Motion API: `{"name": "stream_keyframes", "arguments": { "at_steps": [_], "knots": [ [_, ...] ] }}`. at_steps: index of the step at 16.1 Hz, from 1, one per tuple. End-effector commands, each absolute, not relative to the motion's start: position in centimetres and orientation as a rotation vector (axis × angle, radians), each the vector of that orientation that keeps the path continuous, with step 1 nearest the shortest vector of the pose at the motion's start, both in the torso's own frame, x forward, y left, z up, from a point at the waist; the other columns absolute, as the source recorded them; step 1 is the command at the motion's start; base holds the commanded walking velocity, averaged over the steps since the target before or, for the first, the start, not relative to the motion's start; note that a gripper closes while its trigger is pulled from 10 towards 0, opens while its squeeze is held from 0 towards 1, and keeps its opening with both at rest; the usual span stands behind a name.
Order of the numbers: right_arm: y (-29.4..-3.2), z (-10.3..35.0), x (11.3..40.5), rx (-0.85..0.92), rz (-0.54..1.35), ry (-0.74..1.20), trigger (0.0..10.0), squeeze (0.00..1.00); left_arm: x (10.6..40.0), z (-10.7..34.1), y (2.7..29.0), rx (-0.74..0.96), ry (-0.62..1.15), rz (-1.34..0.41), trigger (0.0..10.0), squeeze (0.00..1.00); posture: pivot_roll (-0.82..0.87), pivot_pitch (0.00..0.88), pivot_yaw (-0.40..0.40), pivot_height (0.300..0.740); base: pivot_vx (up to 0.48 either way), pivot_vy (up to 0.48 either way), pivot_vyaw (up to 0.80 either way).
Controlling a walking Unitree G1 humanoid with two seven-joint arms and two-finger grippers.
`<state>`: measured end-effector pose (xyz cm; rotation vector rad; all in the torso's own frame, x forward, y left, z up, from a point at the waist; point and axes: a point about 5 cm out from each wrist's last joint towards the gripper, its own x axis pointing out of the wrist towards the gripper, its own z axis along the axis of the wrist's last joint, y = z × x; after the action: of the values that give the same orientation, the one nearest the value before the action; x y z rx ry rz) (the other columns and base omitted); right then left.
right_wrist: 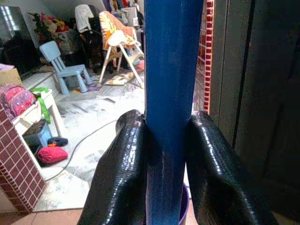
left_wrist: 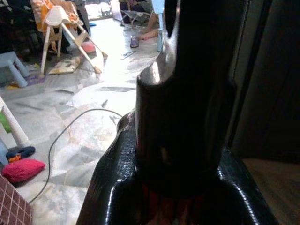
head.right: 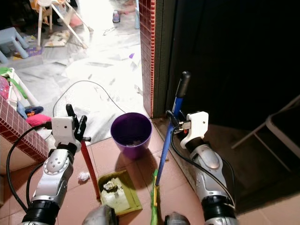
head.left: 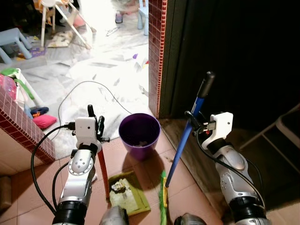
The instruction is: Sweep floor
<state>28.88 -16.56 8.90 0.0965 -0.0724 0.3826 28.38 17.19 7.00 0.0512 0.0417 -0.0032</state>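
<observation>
While dustpan [head.left: 127, 192] sits loaded beside purple bin [head.left: 139, 135]: left gripper [head.left: 95, 125] clamped on red handle [head.left: 103, 173], right gripper [head.left: 193, 121] clamped on blue broom [head.left: 185, 136], likely ready for tipping.

Colours/patterns only:
- Broom handle [head.left: 186, 136]: blue shaft, black grip at top; bristles [head.left: 163, 201] bright green.
- Dustpan [head.left: 129, 193]: olive-green tray w/ whitish-grey debris; its pole [head.left: 103, 172] red.
- Bin [head.left: 139, 134]: purple, darker inside.
- Right claw [head.left: 191, 117] & left claw [head.left: 95, 120]: glossy black fingers, white wrist housings, silver arms, black cables.
- Floor near robot [head.left: 33, 197]: terracotta-pink tiles; further floor [head.left: 93, 70]: pale grey-white marble pattern.
- Pillar edge [head.left: 157, 51] and low wall [head.left: 18, 126]: small dark-red tiles, light grout grid.
- Cushion [head.left: 44, 121]: pink-red.
- Child's chair [right_wrist: 65, 65]: light blue.
- High chair [right_wrist: 119, 42]: white frame, orange seat.
</observation>
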Motion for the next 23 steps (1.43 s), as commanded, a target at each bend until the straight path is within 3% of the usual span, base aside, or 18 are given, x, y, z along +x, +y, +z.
{"name": "stream_keyframes", "arguments": {
  "at_steps": [1,10,17,23],
  "knots": [
    [-16.3,9.8,29.2,0.096,0.398,-0.105,10.0,0.0,28.7,8.0,17.4,0.059,-0.001,0.005,10.0,0.0,-0.13,0.0,0.045,0.74,-0.274,0.0,0.0],
    [-16.4,9.9,29.5,0.091,0.389,-0.109,10.0,0.0,29.1,8.2,17.5,0.054,-0.005,0.012,10.0,0.0,-0.13,0.0,0.049,0.74,-0.273,0.0,0.0],
    [-16.3,10.2,30.1,0.062,0.366,-0.116,10.0,0.0,29.6,9.0,17.6,0.049,-0.039,0.047,10.0,0.0,-0.13,0.0,0.068,0.74,0.0,0.0,0.0],
    [-18.3,8.7,28.7,-0.041,0.39,-0.067,10.0,0.0,30.2,10.6,18.0,-0.028,-0.132,0.145,10.0,0.0,-0.13,0.0,0.031,0.74,0.0,0.0,0.0]
  ]
}}
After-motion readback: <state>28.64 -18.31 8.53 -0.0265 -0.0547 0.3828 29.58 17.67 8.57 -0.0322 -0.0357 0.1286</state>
